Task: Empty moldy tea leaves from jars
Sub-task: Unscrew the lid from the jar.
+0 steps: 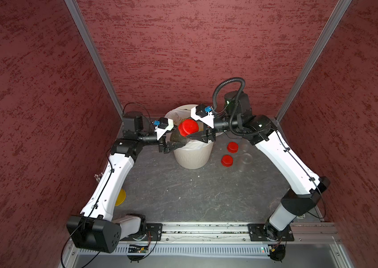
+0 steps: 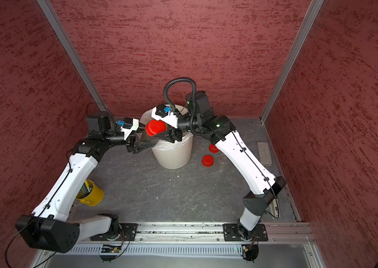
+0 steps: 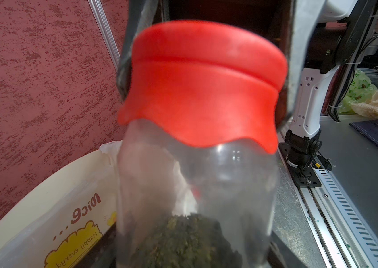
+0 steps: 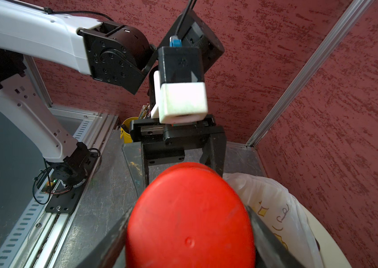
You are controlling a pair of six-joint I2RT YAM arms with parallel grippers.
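Counter [image 1: 183, 197] of mottled grey is seen nearest, and at its left edge a yellow cup [image 2: 91, 195] is set, with thin sticks stood in it; what they are cannot be told. Farther in, on the right side, two loose red lids [image 1: 227, 160] are laid close together, and an open clear jar [image 1: 246, 159], with nothing seen in it, is stood just beside them. Beyond these, a cream ribbed bin [image 1: 192, 157] is lined with a white bag [image 3: 51, 208], on which "Nice..." and, partly cut off, "Happy every" are printed in brown, the latter on a yellow shape. Above the bin's near rim the capped jar [image 3: 195, 181] is held tilted, with its red lid [image 1: 188, 127] in place and dark green tea leaves [image 3: 183, 241] clumped at its base end. The left pincer [image 1: 176, 145] is clenched on the jar's clear body, and the right pincer [image 4: 189, 236] is clamped around the lid.
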